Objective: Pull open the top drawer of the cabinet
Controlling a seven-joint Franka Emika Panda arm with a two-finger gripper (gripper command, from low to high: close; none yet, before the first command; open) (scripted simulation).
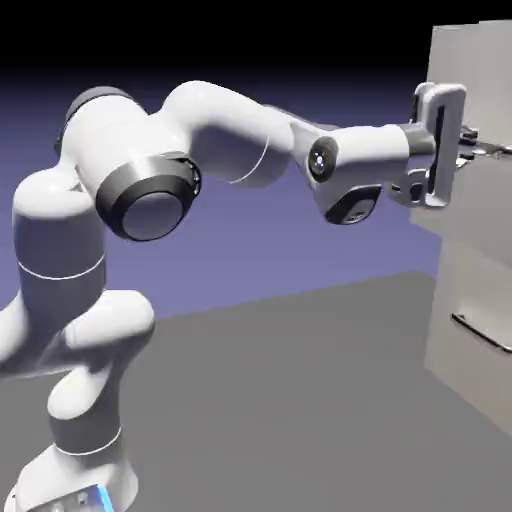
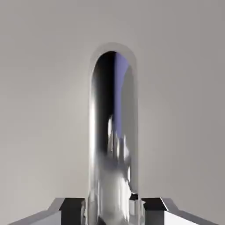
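Note:
The light grey cabinet [image 1: 470,230] stands at the exterior view's right edge. Its top drawer [image 1: 475,90] carries a thin metallic bar handle [image 1: 490,152], and my gripper [image 1: 470,152] reaches level from the left onto that bar. In the hand view the shiny handle [image 2: 113,132] runs up the middle between both grey fingertips [image 2: 72,210], which press against its sides. The gripper is shut on the handle. The pale drawer front [image 2: 44,88] fills the rest of the hand view. The drawer front stands out a little from the cabinet.
The lower drawer [image 1: 480,330] with its own bar handle [image 1: 480,332] sits below the hand. The grey table [image 1: 300,400] stretches from the robot's base to the cabinet's foot. The white arm arches from the lower left across the view.

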